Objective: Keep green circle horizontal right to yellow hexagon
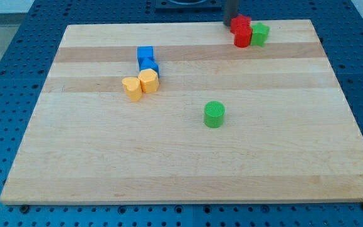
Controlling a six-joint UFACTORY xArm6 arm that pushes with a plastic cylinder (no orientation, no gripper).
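Tip (227, 24) touches red blocks (241, 31); green circle (214, 114) sits right of yellow hexagon (148, 81); gripper fitted.

Green circle (214, 114) — bright green, fine ribbed pattern on top. At its 10 o'clock: yellow hexagon (148, 81) and a yellow-orange heart-like block (132, 88). Two blue blocks (147, 60) just above those. At 1 o'clock, two red blocks (241, 31) beside a green block (259, 34). Wooden board (188, 164) — pale, banded with darker strips. Surrounding table (17, 75) blue, dotted with holes.
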